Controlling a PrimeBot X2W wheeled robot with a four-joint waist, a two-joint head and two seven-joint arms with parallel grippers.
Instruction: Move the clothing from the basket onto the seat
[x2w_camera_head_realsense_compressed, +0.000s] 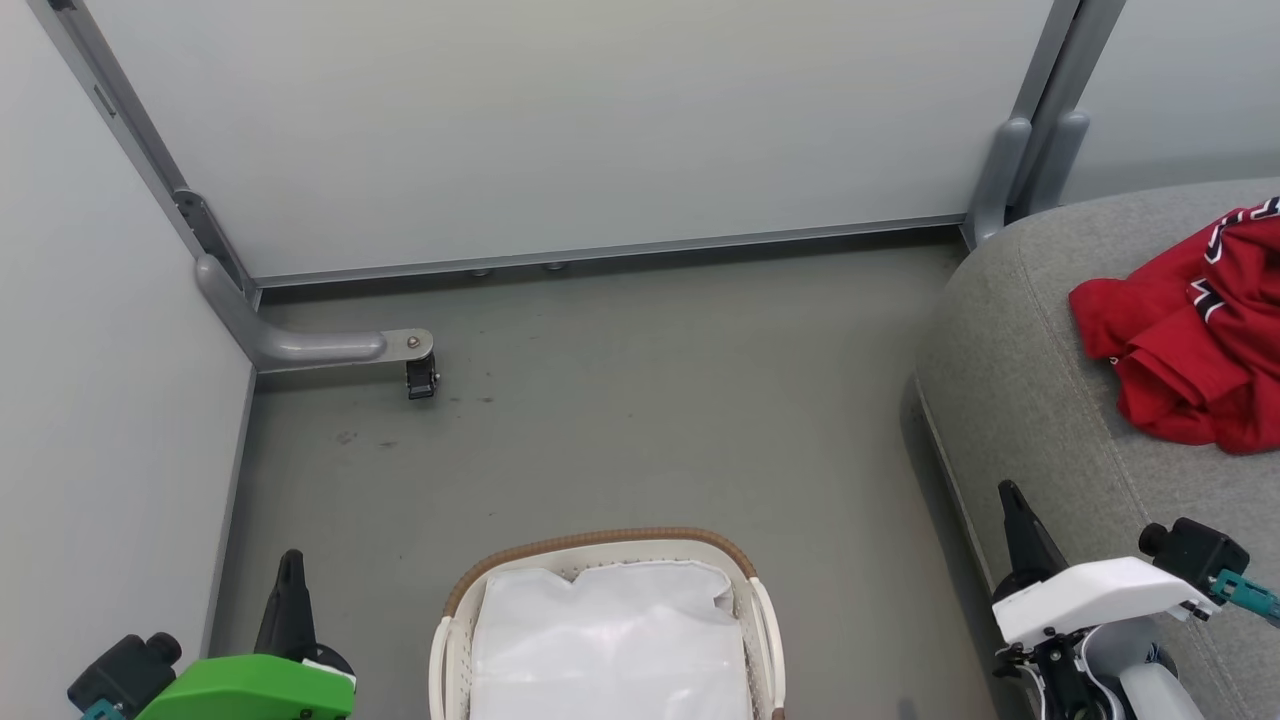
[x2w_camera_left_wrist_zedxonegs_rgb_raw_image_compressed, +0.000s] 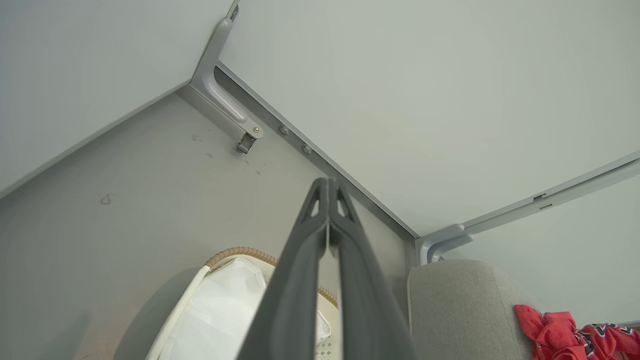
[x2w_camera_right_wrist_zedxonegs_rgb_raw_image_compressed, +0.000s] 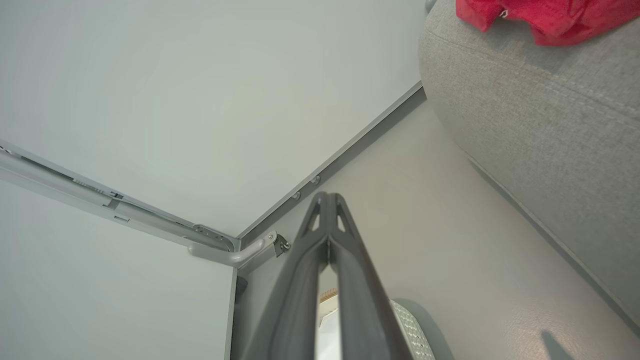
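Note:
The red clothing (x2w_camera_head_realsense_compressed: 1195, 335) lies crumpled on the grey sofa seat (x2w_camera_head_realsense_compressed: 1040, 380) at the right, its white and black trim showing; it appears again as clothing (x2w_camera_left_wrist_zedxonegs_rgb_raw_image_compressed: 570, 337) and clothing (x2w_camera_right_wrist_zedxonegs_rgb_raw_image_compressed: 540, 15) in the wrist views. The white basket (x2w_camera_head_realsense_compressed: 765, 620) with a brown woven rim stands on the floor at bottom centre, holding just its white liner (x2w_camera_head_realsense_compressed: 610, 640). My left gripper (x2w_camera_head_realsense_compressed: 291, 560) is shut and empty, left of the basket. My right gripper (x2w_camera_head_realsense_compressed: 1010, 495) is shut and empty, beside the sofa's front edge. The wrist views show the left gripper (x2w_camera_left_wrist_zedxonegs_rgb_raw_image_compressed: 328, 182) and right gripper (x2w_camera_right_wrist_zedxonegs_rgb_raw_image_compressed: 327, 196) with fingertips together.
Pale partition walls (x2w_camera_head_realsense_compressed: 560, 130) close off the back and left. A grey metal foot with a small caster (x2w_camera_head_realsense_compressed: 420, 378) juts onto the floor at the back left. Grey floor (x2w_camera_head_realsense_compressed: 650, 400) stretches between the basket, the walls and the sofa.

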